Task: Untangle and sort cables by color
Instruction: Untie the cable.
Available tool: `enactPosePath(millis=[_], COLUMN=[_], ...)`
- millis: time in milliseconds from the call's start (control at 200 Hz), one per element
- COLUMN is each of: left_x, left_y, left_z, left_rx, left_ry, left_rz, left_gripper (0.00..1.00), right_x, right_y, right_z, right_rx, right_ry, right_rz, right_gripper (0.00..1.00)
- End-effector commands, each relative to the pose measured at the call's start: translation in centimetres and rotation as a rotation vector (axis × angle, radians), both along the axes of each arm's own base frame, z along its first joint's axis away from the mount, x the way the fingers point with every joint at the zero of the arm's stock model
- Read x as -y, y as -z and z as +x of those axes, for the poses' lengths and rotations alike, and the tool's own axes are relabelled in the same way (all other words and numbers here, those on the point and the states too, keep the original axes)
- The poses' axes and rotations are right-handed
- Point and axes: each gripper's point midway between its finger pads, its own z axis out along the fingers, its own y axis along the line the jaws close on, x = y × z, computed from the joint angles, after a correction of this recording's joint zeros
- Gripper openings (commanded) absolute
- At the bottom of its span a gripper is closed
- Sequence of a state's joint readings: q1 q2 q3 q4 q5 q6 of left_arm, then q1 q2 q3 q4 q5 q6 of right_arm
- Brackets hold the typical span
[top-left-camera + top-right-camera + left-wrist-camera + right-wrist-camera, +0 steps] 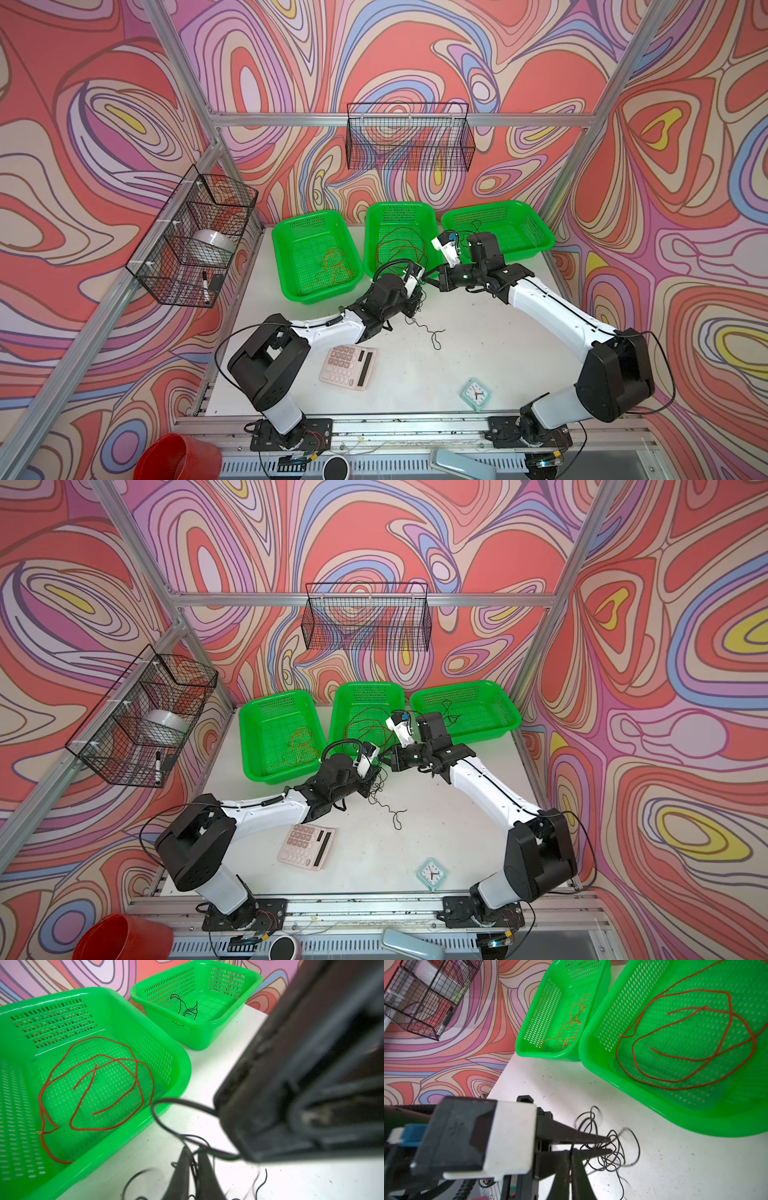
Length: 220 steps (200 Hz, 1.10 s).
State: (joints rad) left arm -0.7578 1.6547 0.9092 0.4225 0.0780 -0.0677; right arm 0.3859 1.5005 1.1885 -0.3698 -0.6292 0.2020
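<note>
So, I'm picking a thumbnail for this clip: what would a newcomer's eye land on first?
The loud swirly wall all around, then three bright green baskets along the back of the table: orange cable in the left one, red cable in the middle, black cable in the right. Before the middle one, the left hand and right hand meet, both shut on a black tangle.
</note>
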Motion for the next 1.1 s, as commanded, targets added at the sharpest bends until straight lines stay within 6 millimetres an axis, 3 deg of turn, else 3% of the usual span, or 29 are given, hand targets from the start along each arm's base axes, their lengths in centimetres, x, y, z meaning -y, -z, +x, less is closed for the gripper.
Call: enactPosePath(millis=[0,175,320,596,721,811,1097], left_x=[1.2,1.2,1.4,1.5,1.5,1.6,1.9], left_y=[-1.2,-1.7,-2.1,-2.7,-2.9,-3.3,-3.7], left_z=[-0.9,-2.2,-2.9,-2.8,-2.8,-3.0,-3.9], left_rx=[-0.034,-0.040,-0.043,-0.042,-0.040,-0.038,-0.045], left_ry=[0.071,0.133,0.165,0.167,0.167,0.177,0.230], left_rz=[-0.064,-0.073,-0.076,-0.075,-0.076,-0.081,-0.097], left_gripper=[0.00,0.00,0.00,0.00,0.00,0.00,0.00], right_x=[1.3,3.1,3.0,2.0,2.1,2.7,5.1], right_y=[-0.6,-0.7,-0.9,-1.4,-0.7,-0.1,-2.5], right_z=[0.8,1.4,0.6,-1.4,-1.9,-1.6,-1.0], right_rx=[0.028,0.058,0.079,0.108,0.097,0.102,0.187], right_ry=[0.072,0.137,0.097,0.002,-0.008,0.031,0.096], right_rz=[-0.022,-0.060,-0.032,0.042,0.037,0.011,0.079], right_gripper=[0.04,0.26,0.38,0.47,0.50,0.53,0.62])
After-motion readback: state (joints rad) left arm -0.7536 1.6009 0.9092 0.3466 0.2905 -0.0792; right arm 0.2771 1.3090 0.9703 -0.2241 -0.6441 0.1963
